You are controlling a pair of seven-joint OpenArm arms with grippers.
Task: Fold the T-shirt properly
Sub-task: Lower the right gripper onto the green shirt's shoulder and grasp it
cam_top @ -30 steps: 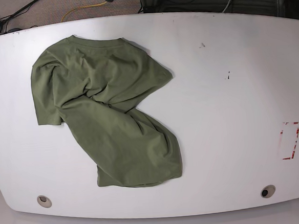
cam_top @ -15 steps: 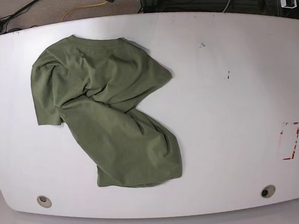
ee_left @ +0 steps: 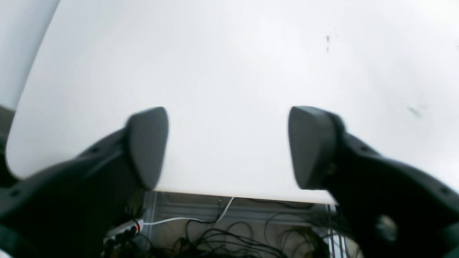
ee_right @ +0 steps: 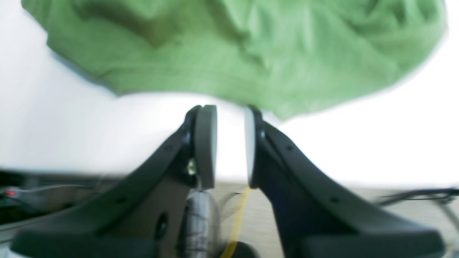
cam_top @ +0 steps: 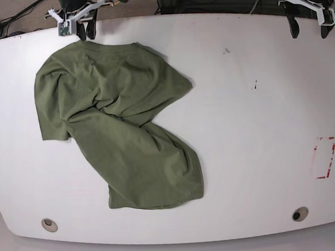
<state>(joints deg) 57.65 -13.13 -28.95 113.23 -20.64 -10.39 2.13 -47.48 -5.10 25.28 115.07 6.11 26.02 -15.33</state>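
Note:
The olive-green T-shirt [cam_top: 121, 123] lies crumpled on the left half of the white table [cam_top: 259, 125], collar toward the far edge, body twisted toward the front. My right gripper [cam_top: 86, 31] hangs over the far edge just behind the collar. In the right wrist view [ee_right: 229, 150] its jaws stand a narrow gap apart, empty, with the T-shirt [ee_right: 244, 46] just ahead. My left gripper [cam_top: 309, 27] is at the far right edge. In the left wrist view [ee_left: 229, 147] it is wide open and empty over bare table [ee_left: 229, 71].
A red-marked rectangle [cam_top: 325, 157] is on the table's right side. Two round holes [cam_top: 48, 225] [cam_top: 300, 214] sit near the front edge. Small dark marks [cam_top: 255, 85] dot the middle right. Cables [ee_left: 222, 236] lie on the floor beyond the far edge.
Both grippers have come into the base view at the far edge, the right one by the collar and the left one at the far right. The T-shirt has not moved.

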